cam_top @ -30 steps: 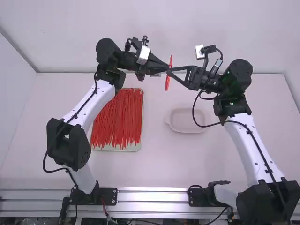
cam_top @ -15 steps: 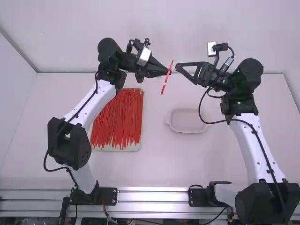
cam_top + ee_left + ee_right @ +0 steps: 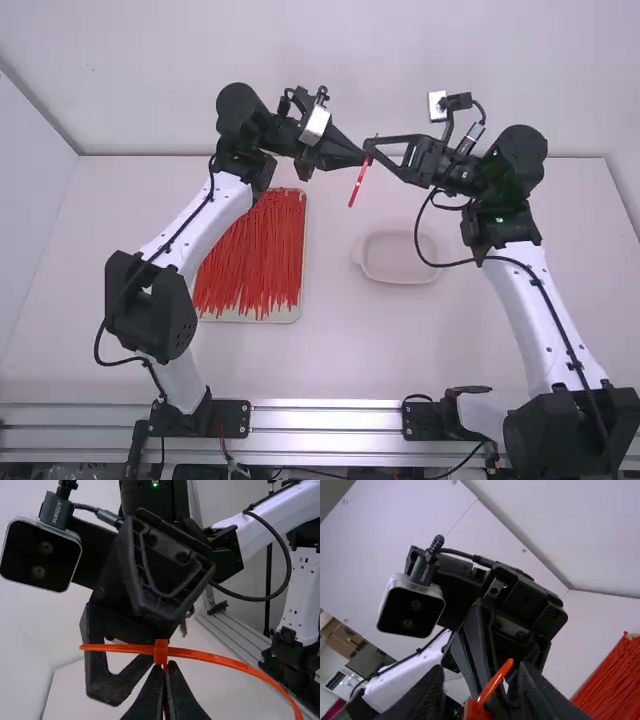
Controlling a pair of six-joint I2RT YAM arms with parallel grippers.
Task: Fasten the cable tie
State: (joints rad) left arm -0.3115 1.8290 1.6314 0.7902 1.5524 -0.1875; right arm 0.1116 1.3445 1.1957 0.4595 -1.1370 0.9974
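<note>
Left gripper (image 3: 352, 156): fingers (image 3: 151, 691) pressed together, pinching the red cable tie (image 3: 210, 657), which is held well above the bench (image 3: 450, 325). Right gripper (image 3: 371, 147) sits tip to tip with it, fingers (image 3: 427, 695) spread either side of the tie.

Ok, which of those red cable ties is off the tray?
The single cable tie pinched in the left gripper, held up in the air; all the others lie piled on the tray.
</note>
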